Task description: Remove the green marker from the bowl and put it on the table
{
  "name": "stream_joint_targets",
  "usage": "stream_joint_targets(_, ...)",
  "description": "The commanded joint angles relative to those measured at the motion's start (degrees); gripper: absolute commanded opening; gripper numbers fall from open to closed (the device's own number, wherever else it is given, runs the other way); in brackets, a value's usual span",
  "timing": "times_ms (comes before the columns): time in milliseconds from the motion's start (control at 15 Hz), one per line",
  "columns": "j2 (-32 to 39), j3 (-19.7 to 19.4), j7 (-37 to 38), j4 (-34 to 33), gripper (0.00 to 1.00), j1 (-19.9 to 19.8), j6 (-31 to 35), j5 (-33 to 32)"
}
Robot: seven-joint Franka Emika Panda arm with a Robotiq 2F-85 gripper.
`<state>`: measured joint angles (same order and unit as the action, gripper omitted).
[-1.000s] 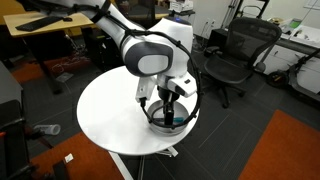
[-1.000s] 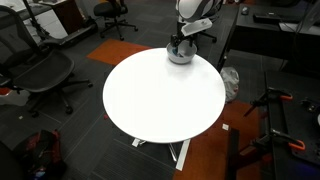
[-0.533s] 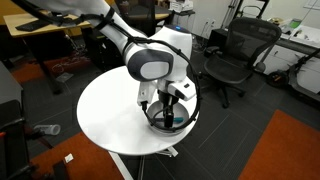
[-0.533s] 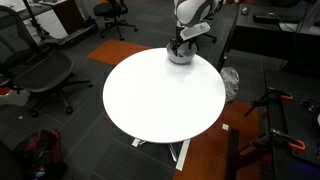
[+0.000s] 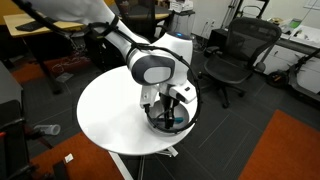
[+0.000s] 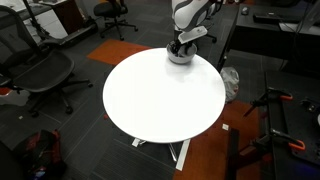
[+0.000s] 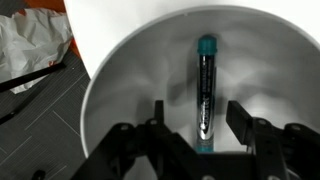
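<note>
Teal-green marker (image 7: pixel 205 92) lies in the bowl (image 7: pixel 128 82) between the fingers (image 7: pixel 241 120), seemingly untouched.

Short, thin teal-green marker (image 7: pixel 205 95) with a darker barrel, lying flat on the bottom of the bowl (image 7: pixel 120 100). In the wrist view it runs near to far, slightly right of the bowl's centre, with a teal cap at its far end. The bowl is round, shiny silver-grey metal and stands upright close to the edge of the round white table (image 6: pixel 150 100), seen in both exterior views (image 5: pixel 105 115).
</note>
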<state>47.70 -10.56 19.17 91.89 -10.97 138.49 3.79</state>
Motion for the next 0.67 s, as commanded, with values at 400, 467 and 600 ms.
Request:
stream_joint_targets(400, 0.26, 1.41, -2.46, -1.60, 0.01, -1.34, 0.01, 2.76)
stream_joint_targets(467, -0.28, 1.44, -2.54, -1.08, 0.04, -1.29, 0.39, 2.86)
stream_joint_targets(600, -2.03, 1.50, -2.76, 0.46, 0.05, -1.11, 1.16, 3.18)
